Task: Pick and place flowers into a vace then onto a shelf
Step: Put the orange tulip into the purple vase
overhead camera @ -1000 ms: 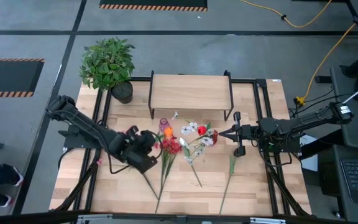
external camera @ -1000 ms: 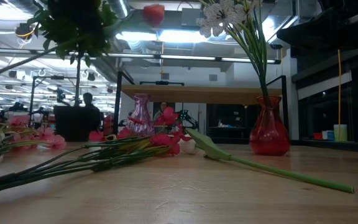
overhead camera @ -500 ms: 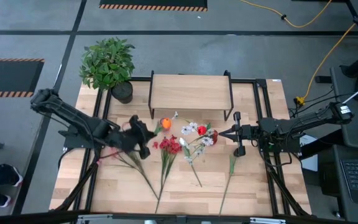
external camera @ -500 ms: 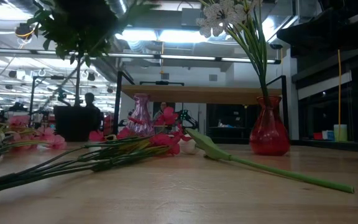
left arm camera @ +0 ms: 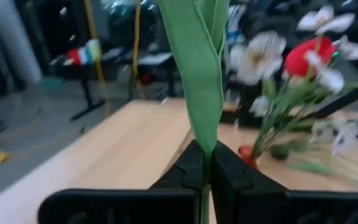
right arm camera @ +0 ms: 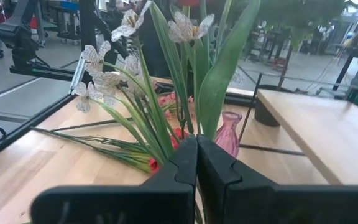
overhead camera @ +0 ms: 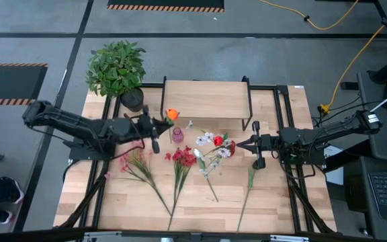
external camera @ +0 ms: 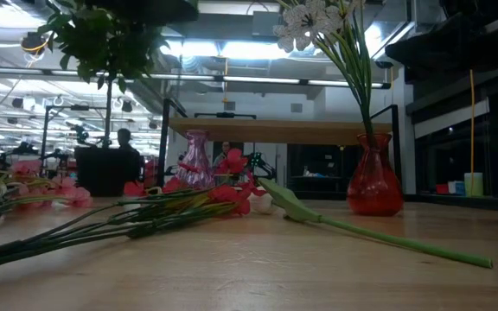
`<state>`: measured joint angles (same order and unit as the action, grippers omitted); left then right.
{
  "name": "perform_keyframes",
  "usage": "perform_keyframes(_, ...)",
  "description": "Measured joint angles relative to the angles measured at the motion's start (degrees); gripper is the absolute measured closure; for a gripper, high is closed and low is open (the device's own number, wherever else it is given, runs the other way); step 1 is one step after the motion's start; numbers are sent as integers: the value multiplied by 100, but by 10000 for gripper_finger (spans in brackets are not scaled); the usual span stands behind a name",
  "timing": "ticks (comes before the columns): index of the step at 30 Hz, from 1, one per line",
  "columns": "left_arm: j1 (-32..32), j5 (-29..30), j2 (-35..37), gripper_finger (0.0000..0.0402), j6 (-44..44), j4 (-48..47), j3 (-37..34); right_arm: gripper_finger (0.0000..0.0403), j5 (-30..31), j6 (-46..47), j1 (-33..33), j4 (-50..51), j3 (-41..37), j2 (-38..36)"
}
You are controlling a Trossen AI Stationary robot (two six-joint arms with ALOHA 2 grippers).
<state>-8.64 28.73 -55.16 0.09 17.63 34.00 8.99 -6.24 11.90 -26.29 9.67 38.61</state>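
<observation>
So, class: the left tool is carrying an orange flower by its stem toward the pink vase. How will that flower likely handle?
The orange flower probably weighs little: the left tool, shut on its thin stem, carries it alone. It may sway, bloom far from the grip. The narrow-necked pink vase might tip if nudged.

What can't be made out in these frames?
- Left hand: its shut fingers pinch a green stem; the wrist view's top edge cuts off the bloom.
- Right hand: shut among stems, but whether it pinches one is hidden by leaves.
- Pink vase: too small from above to see whether it holds anything.
- Red vase: the low view crops the flowers above it.
</observation>
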Motion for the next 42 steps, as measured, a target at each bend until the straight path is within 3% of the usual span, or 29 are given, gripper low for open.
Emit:
perform_keyframes(4,229,-954,14,398,339,668,0,391,0,160,0,112,0,0)
perform_keyframes(6,290,-1092,39,398,501,804,1,391,0,213,0,116,0,0)
perform_keyframes(25,810,-1032,100,398,668,453,2,391,0,315,0,128,0,0)
perform_keyframes(42,1147,-1178,-411,396,667,487,2,391,0,293,0,131,0,0)
